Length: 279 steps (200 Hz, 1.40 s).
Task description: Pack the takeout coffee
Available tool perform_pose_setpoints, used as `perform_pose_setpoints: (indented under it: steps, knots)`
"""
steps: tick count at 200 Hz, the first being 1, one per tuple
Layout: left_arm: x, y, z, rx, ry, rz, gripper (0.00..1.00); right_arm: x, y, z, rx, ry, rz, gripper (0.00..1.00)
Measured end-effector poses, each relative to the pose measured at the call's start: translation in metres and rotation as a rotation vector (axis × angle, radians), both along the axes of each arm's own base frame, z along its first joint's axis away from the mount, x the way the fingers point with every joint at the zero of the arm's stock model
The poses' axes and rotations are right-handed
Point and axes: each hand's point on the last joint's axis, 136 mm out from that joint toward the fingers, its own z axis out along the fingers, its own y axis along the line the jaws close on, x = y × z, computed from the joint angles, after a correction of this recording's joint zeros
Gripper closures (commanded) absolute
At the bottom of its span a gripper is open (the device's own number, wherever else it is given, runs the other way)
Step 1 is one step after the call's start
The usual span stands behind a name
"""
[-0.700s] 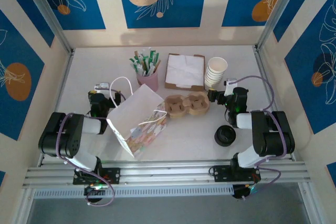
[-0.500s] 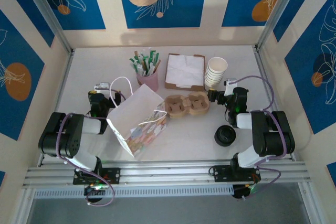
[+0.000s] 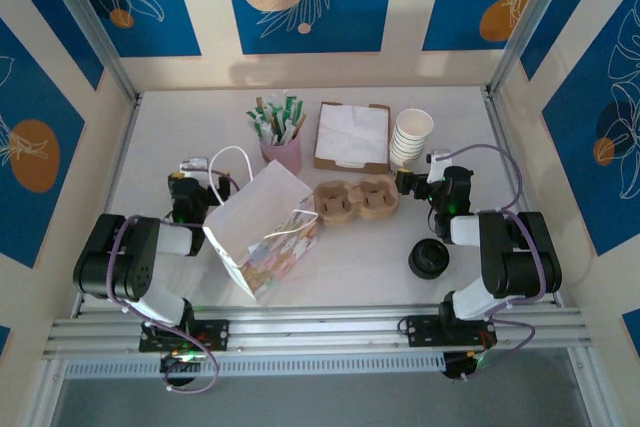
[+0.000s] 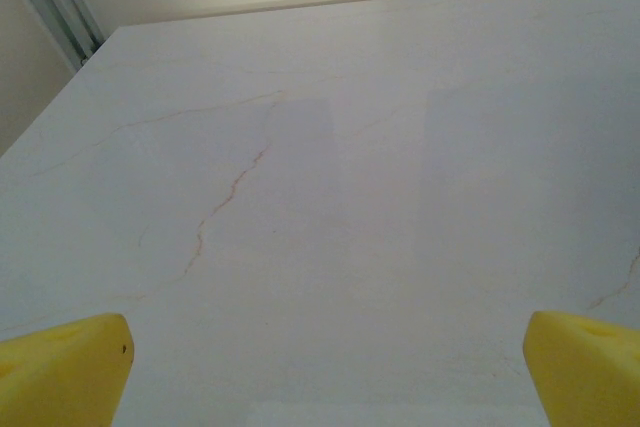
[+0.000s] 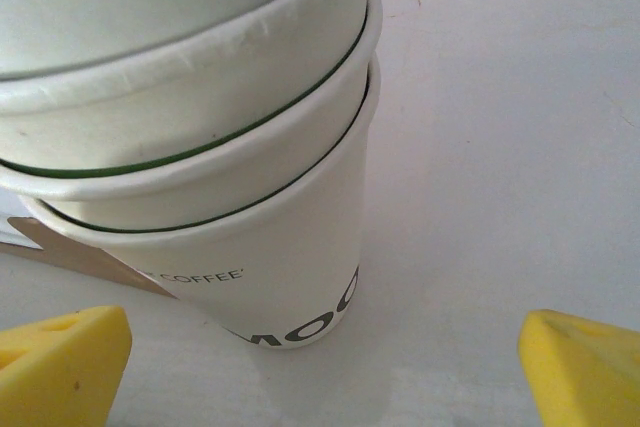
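At the front right of the bench [image 3: 350, 267], the takeout coffee [image 3: 428, 259] stands alone with its round black lid facing up. It is just beside the right arm and well apart from the cardboard carrier [image 3: 356, 200] at mid-bench. Nothing has shifted over the last moment and both arms stay parked, so I judge that packing has not begun.

The left end effector [image 4: 325, 372] is spread wide and holds nothing, with bare surface ahead of it. The right end effector [image 5: 325, 367] is equally wide and empty, facing the stack of lidless white cups [image 5: 230, 147] near the back right corner. A patterned paper bag [image 3: 262, 230] leans tilted toward the front left.

The bench is white with faint brown veins. The walls carry blue panels with cream leaves and orange discs.
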Motion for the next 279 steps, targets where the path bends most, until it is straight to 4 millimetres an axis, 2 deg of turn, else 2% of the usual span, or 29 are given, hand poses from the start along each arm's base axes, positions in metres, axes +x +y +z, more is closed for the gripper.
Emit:
perform_pose_setpoints:
  steps: [123, 146, 166, 179, 201, 237, 240, 246, 279]
  knots:
    - [0.000, 0.000, 0.000, 0.000, 0.000, 0.000, 0.00, -0.001, 0.000, 0.000, 0.000, 0.010, 0.000, 0.01]
    - [-0.004, 0.000, 0.000, 0.000, -0.005, 0.000, 0.00, -0.006, -0.001, 0.015, 0.006, -0.006, -0.008, 0.01]
    - [-0.013, 0.001, 0.006, -0.001, -0.010, 0.000, 0.00, -0.012, -0.005, 0.044, 0.012, -0.055, -0.034, 0.01]
    - [-0.017, 0.002, 0.021, -0.005, -0.035, 0.000, 0.00, -0.020, -0.009, 0.058, 0.015, -0.069, -0.061, 0.01]
    - [-0.028, 0.005, 0.067, -0.032, -0.133, 0.019, 0.00, -0.037, -0.019, 0.075, 0.033, -0.066, -0.118, 0.01]
    - [-0.050, 0.017, 0.130, -0.142, -0.210, 0.098, 0.00, -0.079, -0.036, 0.099, 0.175, -0.036, -0.259, 0.01]
    - [-0.050, 0.016, 0.130, -0.147, -0.202, 0.096, 0.00, -0.083, -0.038, 0.101, 0.195, -0.028, -0.279, 0.01]
    - [-0.052, 0.015, 0.151, -0.167, -0.233, 0.091, 0.00, -0.090, -0.043, 0.103, 0.228, -0.018, -0.317, 0.01]
    - [-0.064, 0.003, 0.223, -0.225, -0.279, 0.013, 0.00, -0.119, -0.059, 0.136, 0.416, 0.025, -0.430, 0.00]
